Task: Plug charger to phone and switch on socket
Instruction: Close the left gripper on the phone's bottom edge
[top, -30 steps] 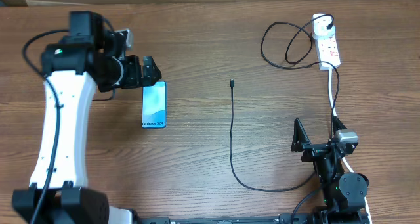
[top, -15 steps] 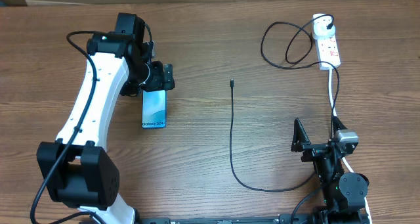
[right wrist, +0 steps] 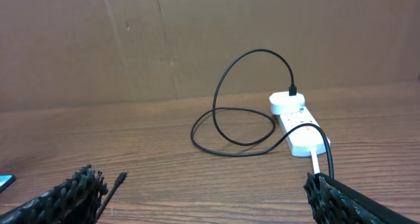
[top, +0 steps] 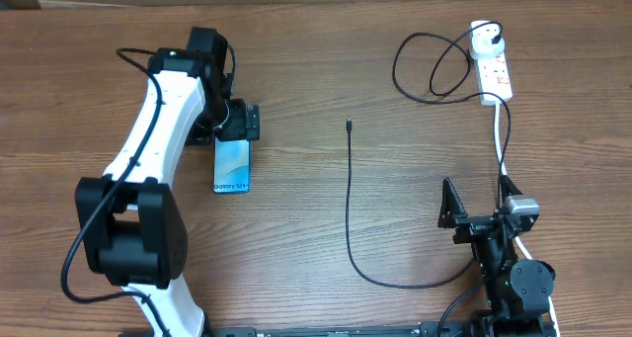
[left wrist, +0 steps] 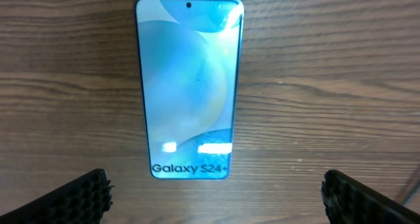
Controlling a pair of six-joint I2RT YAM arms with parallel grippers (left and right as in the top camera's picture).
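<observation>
The phone (top: pixel 232 167) lies flat on the wooden table with its teal screen lit; it shows left of centre in the left wrist view (left wrist: pixel 190 86). My left gripper (top: pixel 240 122) hovers over the phone's far end, open and empty, its fingers (left wrist: pixel 223 204) wide apart. The charger's black cable (top: pixel 348 204) lies mid-table with its connector tip (top: pixel 350 126) free, also seen in the right wrist view (right wrist: pixel 122 177). Its white adapter (top: pixel 483 43) sits in the socket (top: pixel 496 75), a white power strip at the far right (right wrist: pixel 300 133). My right gripper (top: pixel 478 210) is open and empty near the front right (right wrist: pixel 210 204).
The cable (top: pixel 430 70) loops to the left of the socket and curves along the table's front (top: pixel 405 283). The strip's white cord (top: pixel 501 139) runs toward my right arm. A cardboard wall (right wrist: pixel 197 40) backs the table.
My left arm came down, turning its gripper and bringing it lower over the phone's far end. The right arm, cable and phone have not moved.
</observation>
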